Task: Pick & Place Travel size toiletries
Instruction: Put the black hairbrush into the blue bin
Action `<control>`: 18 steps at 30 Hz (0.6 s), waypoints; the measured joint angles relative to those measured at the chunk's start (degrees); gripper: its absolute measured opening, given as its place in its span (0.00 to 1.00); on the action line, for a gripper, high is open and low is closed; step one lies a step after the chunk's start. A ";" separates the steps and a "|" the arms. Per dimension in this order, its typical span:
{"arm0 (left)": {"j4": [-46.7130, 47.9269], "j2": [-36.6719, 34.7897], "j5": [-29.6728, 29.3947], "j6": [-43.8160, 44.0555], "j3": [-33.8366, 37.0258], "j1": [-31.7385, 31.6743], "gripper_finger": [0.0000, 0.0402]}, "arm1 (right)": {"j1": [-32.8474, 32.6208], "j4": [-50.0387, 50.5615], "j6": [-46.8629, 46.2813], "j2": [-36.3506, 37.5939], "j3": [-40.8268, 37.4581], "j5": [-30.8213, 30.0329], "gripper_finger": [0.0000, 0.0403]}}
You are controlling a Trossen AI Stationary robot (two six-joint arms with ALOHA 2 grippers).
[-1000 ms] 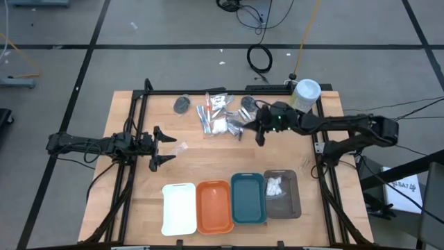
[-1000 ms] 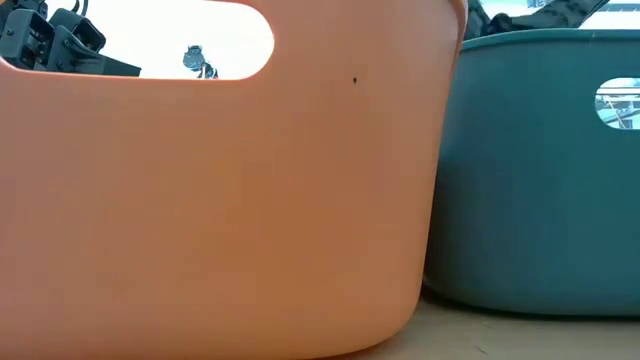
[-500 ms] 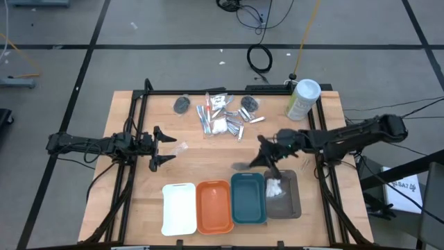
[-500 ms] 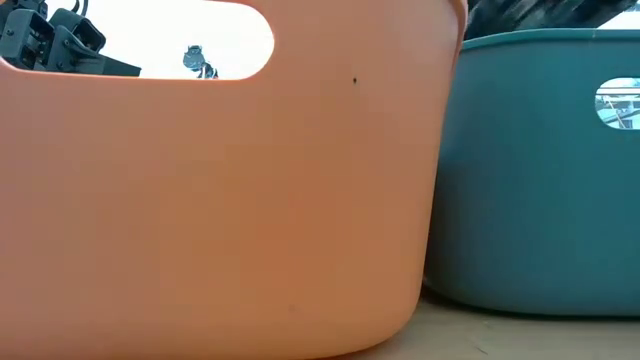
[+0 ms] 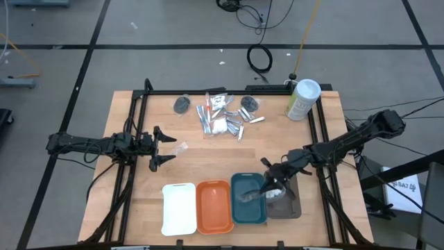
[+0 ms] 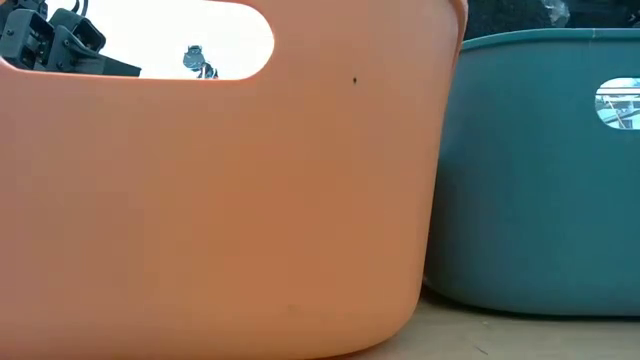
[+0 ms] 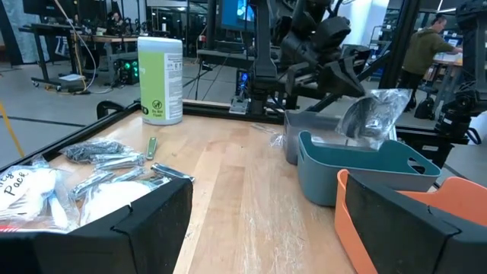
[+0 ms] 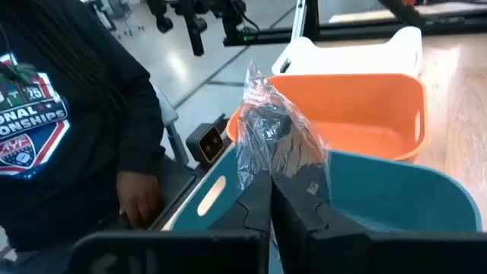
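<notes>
The travel size toiletries (image 5: 223,116) lie in a loose pile at the table's far middle. There are wrapped sticks, silvery pieces, dark round bundles and white pads. My right gripper (image 5: 266,186) is shut on a clear-wrapped dark bundle (image 8: 268,137), above the teal tray (image 5: 248,208). That bundle also shows in the left wrist view (image 7: 370,119). My left gripper (image 5: 161,148) stands open at the table's left with nothing between its fingers. My right gripper pinches the crinkled clear wrapper at its near end (image 8: 268,170) between its two fingers. The fingers come nearly level from the table's right. The bundle sticks out beyond the fingertips, lifted clear above the teal tray.
Four trays stand in a row at the near edge: white (image 5: 179,208), orange (image 5: 214,207), teal, and grey (image 5: 290,203) holding white pads (image 5: 275,186). A pale-green canister (image 5: 302,99) stands at the far right corner. A person in a dark shirt (image 8: 68,114) stands beyond the near edge.
My right gripper has swung from the pile at the far middle toward the near edge, turning as it went. It carries the wrapped bundle clear of the table and is now over the teal tray.
</notes>
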State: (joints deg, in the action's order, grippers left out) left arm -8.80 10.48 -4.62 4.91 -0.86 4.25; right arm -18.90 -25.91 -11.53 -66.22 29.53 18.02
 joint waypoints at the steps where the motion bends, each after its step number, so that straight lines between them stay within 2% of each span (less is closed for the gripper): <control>1: 0.00 0.00 0.02 0.00 -0.02 0.00 0.85 | 0.00 -0.97 -0.02 -0.02 -0.39 -0.02 0.01; 8: 0.00 0.00 0.01 0.00 -0.02 0.01 0.85 | 0.17 -1.79 0.30 0.00 -0.98 -0.13 0.07; 14: 0.00 -0.01 0.01 0.00 -0.01 0.01 0.85 | 0.17 -3.95 0.42 0.00 -0.98 -0.46 0.24; 18: 0.00 -0.02 0.02 0.00 0.00 0.02 0.85 | 0.18 -6.94 1.73 0.01 -0.98 -4.80 0.35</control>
State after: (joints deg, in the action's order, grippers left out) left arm -8.80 10.46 -4.61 4.91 -0.87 4.27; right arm -18.72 -32.86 -9.80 -66.21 28.56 13.22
